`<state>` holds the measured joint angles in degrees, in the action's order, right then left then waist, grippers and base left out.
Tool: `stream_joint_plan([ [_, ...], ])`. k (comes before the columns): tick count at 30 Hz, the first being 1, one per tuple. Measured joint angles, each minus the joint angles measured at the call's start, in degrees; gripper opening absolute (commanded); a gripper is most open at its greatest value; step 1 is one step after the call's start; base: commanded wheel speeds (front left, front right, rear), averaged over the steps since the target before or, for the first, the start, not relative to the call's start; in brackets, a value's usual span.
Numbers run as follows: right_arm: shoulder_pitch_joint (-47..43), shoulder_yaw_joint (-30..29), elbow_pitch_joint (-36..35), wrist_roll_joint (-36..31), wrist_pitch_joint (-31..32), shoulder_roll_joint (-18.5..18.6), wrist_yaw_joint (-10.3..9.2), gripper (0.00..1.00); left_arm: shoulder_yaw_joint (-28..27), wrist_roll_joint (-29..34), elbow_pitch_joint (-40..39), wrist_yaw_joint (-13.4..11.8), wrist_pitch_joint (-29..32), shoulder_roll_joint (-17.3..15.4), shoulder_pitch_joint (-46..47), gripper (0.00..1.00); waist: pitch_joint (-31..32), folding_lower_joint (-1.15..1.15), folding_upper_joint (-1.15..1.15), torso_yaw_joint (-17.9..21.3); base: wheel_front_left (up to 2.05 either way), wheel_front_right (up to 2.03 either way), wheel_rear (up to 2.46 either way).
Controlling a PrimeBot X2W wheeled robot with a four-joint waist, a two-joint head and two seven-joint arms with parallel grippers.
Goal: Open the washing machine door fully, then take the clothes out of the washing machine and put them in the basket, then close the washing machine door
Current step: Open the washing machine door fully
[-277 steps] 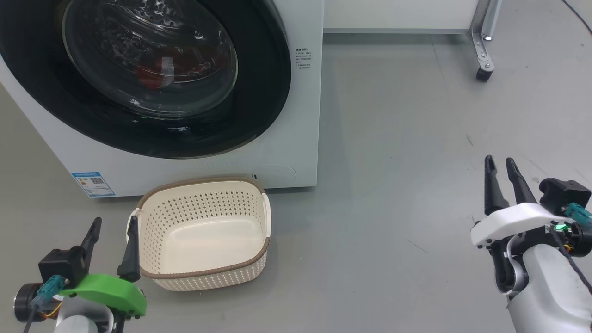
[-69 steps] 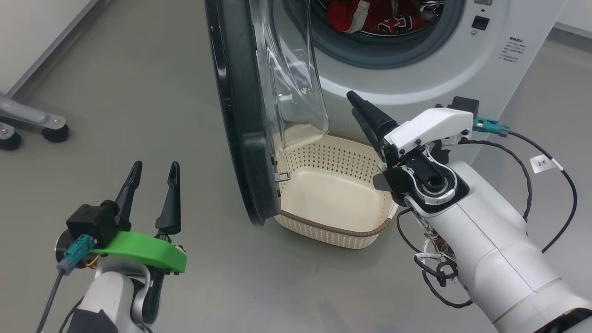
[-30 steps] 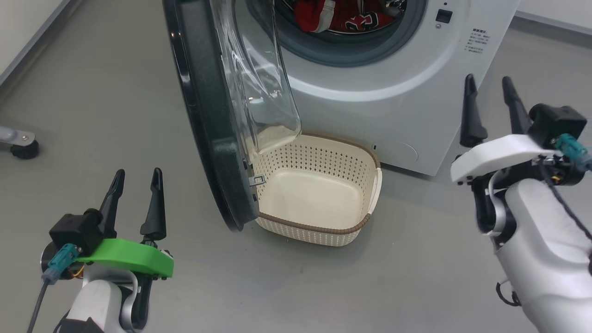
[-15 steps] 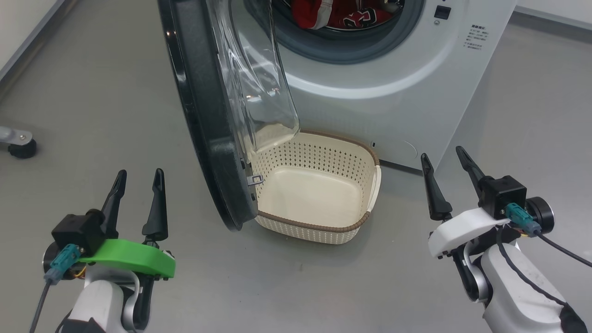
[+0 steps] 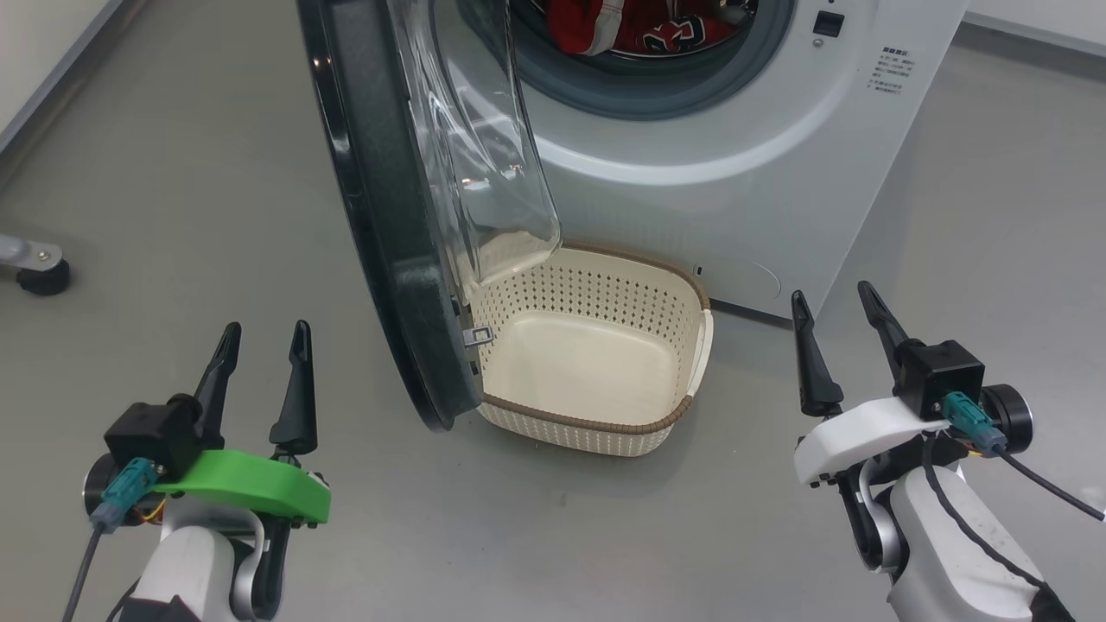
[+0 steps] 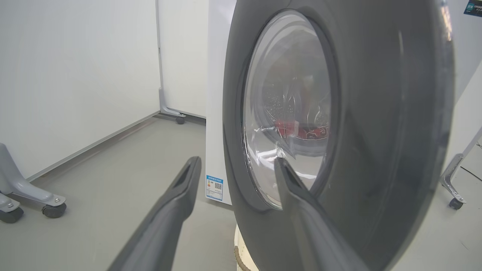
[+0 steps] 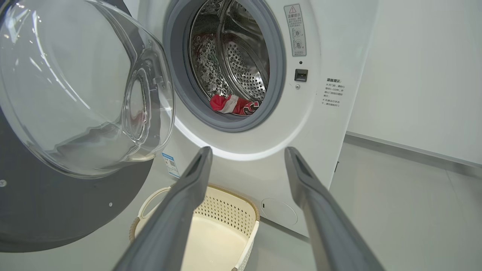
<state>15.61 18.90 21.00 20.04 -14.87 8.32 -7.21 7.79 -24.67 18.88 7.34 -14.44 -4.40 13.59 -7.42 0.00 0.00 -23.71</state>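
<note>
The washing machine [image 5: 734,199] stands ahead with its door [image 5: 380,216] swung out toward me, black rim edge-on and the glass bowl [image 5: 484,147] bulging over the basket. Red clothes [image 5: 631,26] lie in the drum; they also show in the right wrist view [image 7: 233,104]. The cream basket [image 5: 700,345] sits empty on the floor under the drum hole. My left gripper [image 5: 263,337] is open, low at the left, outside the door [image 6: 339,131]. My right gripper [image 5: 834,298] is open, low at the right of the basket [image 7: 241,214], facing the washing machine [image 7: 301,124].
Grey floor spreads on all sides. A wheeled grey frame foot [image 5: 30,263] stands at the far left, with more castors [image 6: 52,209] near the white wall. Another castor leg [image 6: 453,188] is beyond the door at the right.
My right gripper has moved sideways at about the same height, and is open wider. The left gripper moved a little. The door has swung open.
</note>
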Motion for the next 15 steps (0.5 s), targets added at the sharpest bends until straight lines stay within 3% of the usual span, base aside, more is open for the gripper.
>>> stream_joint_plan([
  [15, -2.2, -3.8, -1.0, -3.8, 0.0, -2.4, -0.01, 1.00, 0.3, 0.7, 0.9, 0.0, 0.0, 0.1, -0.1, 1.00, 0.2, 0.00, 0.00, 0.1, 0.00, 0.00, 0.00],
])
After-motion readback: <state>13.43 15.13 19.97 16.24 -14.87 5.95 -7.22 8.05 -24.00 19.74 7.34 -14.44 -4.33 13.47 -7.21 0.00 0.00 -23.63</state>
